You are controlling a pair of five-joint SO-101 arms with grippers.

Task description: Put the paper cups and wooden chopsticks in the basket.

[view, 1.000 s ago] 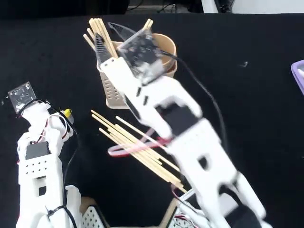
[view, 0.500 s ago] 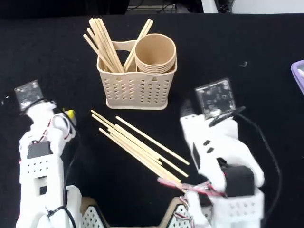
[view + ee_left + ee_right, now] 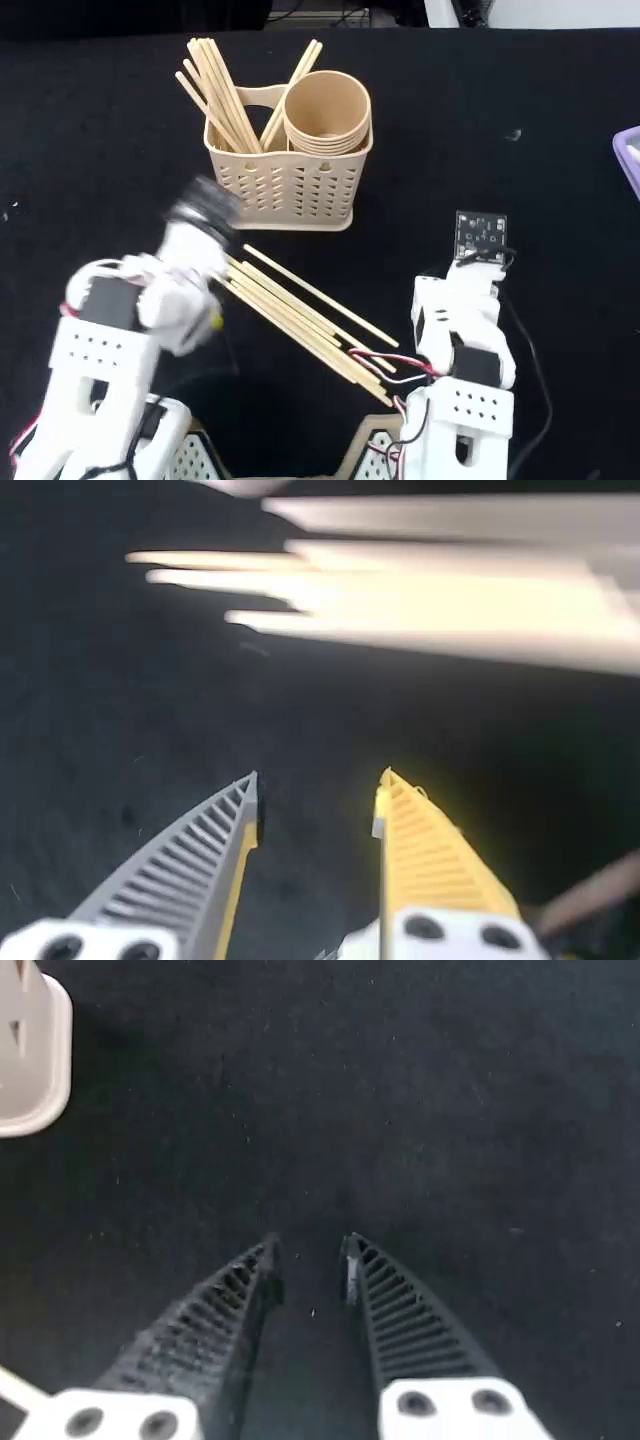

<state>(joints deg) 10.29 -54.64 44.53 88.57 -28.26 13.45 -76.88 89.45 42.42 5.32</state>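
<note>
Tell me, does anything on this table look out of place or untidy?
Yes: a bundle of wooden chopsticks lies loose and diagonal on the black table, next to the beige perforated plastic basket, not inside it. The stacked brown paper cups sit in the basket. Nothing looks damaged.

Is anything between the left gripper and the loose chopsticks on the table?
Nothing visible. In the left wrist view the left gripper is open, with bare black table between it and the chopsticks.
</note>
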